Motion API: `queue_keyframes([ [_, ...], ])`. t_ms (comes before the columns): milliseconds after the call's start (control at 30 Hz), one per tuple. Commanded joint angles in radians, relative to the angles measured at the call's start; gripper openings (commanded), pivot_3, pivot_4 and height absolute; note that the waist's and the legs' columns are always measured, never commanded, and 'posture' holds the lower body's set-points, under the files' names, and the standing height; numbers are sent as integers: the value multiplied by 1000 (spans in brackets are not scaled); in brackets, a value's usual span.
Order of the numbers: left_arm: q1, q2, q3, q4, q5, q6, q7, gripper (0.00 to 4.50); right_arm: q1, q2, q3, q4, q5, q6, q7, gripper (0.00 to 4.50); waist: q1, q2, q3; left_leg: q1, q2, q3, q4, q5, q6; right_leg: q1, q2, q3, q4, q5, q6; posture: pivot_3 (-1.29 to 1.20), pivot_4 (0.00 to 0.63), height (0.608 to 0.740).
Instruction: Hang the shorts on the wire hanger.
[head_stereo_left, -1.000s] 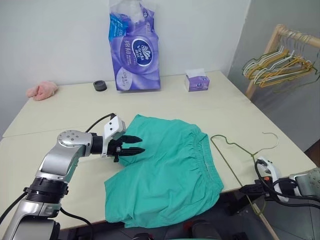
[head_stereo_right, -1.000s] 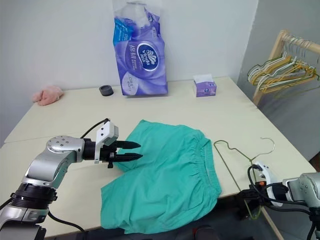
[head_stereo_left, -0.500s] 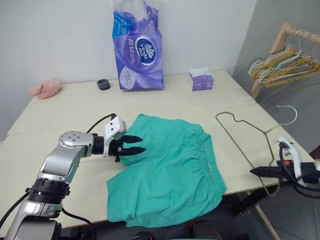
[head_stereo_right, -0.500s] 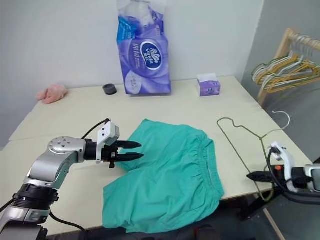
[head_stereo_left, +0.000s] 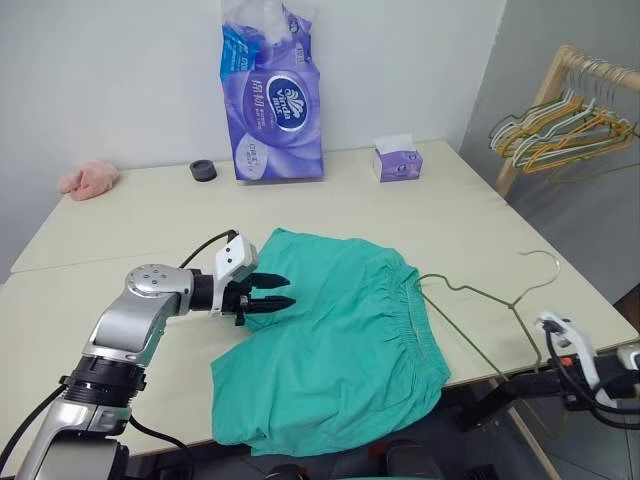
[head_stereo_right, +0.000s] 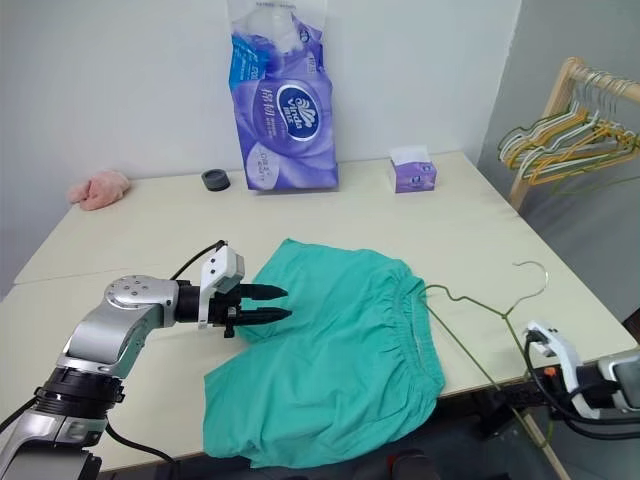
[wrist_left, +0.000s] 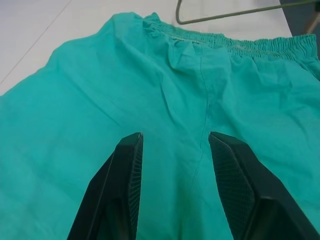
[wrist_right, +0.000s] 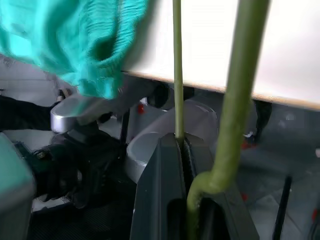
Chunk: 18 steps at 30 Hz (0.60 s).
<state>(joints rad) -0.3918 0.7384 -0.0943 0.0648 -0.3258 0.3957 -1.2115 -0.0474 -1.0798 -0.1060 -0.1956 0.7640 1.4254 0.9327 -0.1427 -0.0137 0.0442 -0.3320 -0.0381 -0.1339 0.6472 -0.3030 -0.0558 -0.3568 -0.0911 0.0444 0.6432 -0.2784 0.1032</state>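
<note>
Under the left end effector lie the shorts.

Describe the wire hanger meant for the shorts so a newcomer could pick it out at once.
Start at the cream table and find the teal-green fabric shorts spread on its near part. Just to the right of their gathered waistband, at the table's right edge, is a single thin olive-green wire hanger, a triangle with a hooked top. Unlike the bunched yellow, green and white hangers on the wooden rack beyond, it is alone.

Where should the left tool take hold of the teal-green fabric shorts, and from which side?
Probably the gathered elastic waistband, reached across the teal-green fabric shorts from the robot's left: it is a thick ridge lying beside the thin olive-green wire hanger.
</note>
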Motion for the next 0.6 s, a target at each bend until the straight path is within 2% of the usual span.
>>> queue_keyframes([
  [33,-15,1,11,-17,1,-19,0,2196,-64,-13,48,27,-27,-25,0,0,1,1,1,0,0,0,0,0,0,0,0,0,0,0,-1,-215,0,740],
  [400,32,8,30,-61,-10,-10,25,2196,-175,-42,162,127,-52,-38,66,0,4,1,1,-1,0,-1,0,0,0,0,0,0,0,1,-2,-185,0,740],
  [600,30,9,32,-63,-14,-6,35,2196,-266,39,222,111,-38,-12,68,0,1,1,1,0,0,-1,0,0,0,-1,0,-1,0,1,-2,-183,0,740],
])
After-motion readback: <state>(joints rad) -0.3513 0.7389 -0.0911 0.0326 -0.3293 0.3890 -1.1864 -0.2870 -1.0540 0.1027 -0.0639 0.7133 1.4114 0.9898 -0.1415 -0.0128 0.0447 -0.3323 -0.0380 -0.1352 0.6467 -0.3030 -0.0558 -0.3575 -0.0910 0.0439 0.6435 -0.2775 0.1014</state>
